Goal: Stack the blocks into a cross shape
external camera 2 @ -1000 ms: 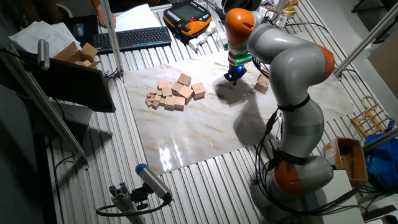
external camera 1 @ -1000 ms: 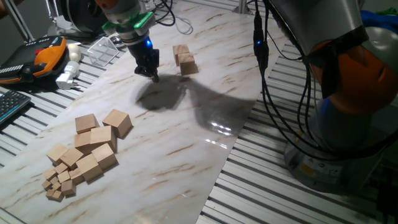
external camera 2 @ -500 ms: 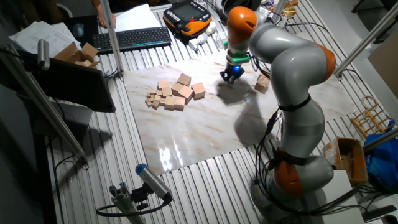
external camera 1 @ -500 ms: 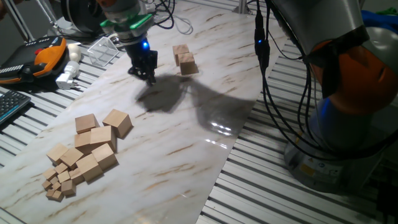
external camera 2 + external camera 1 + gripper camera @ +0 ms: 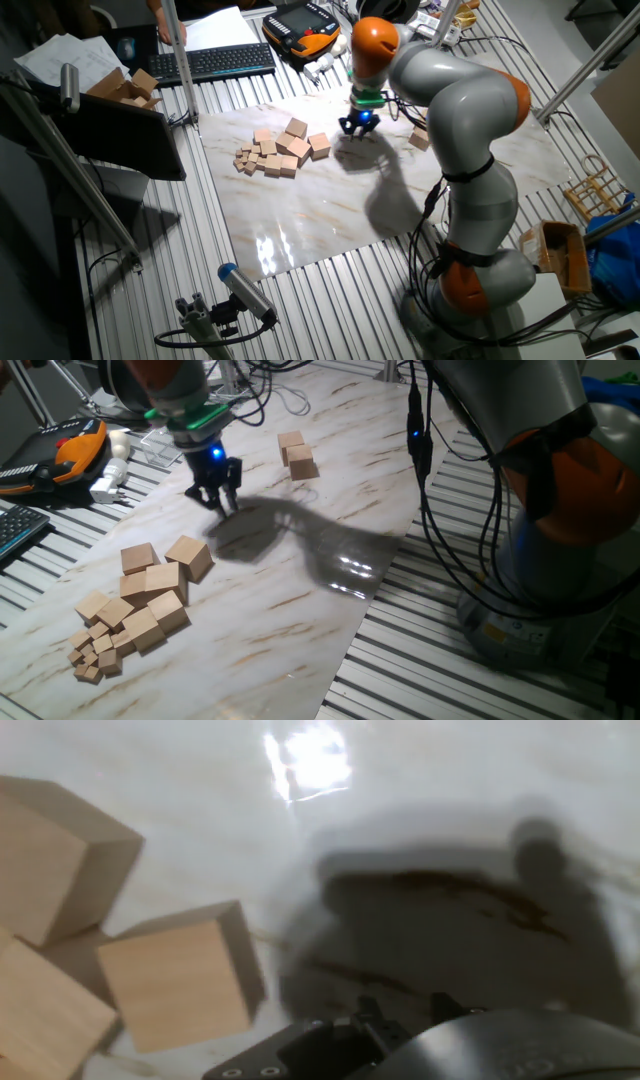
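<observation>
Claw (image 5: 217,498) held just above marble worktop (image 5: 300,570), fingers parted, nothing grasped, main pile of blocks (image 5: 150,595) seen near left, two blocks side by side noted far right, apart from claw.

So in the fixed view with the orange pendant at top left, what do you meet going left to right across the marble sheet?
Pile of wooden cubes → gripper, hanging above the sheet → two blocks side by side → arm's base, off the sheet's right edge.
</observation>
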### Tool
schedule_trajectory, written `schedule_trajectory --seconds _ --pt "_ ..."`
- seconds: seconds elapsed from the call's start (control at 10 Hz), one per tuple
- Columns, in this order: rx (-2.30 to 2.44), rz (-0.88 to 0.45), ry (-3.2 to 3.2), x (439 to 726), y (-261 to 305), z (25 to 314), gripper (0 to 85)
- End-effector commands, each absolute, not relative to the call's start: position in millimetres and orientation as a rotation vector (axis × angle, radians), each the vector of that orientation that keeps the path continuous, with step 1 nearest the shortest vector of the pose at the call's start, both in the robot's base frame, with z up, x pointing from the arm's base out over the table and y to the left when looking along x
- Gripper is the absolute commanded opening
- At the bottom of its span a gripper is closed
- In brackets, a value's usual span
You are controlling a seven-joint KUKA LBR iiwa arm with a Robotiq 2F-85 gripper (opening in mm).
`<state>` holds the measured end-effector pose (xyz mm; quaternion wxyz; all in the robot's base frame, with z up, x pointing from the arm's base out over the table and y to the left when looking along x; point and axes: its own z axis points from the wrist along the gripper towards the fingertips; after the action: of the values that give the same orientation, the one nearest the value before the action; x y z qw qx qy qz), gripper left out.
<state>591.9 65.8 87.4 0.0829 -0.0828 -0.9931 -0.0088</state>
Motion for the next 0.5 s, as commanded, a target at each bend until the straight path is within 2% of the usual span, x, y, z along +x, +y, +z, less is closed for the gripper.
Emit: schedule_trajectory --seconds 0.0,0.4 --pt "-0.246 -0.027 -2.967 592.9 80.7 87.6 34.0" --pt "-0.251 -0.039 -2.958 593.3 79.8 87.7 34.0"
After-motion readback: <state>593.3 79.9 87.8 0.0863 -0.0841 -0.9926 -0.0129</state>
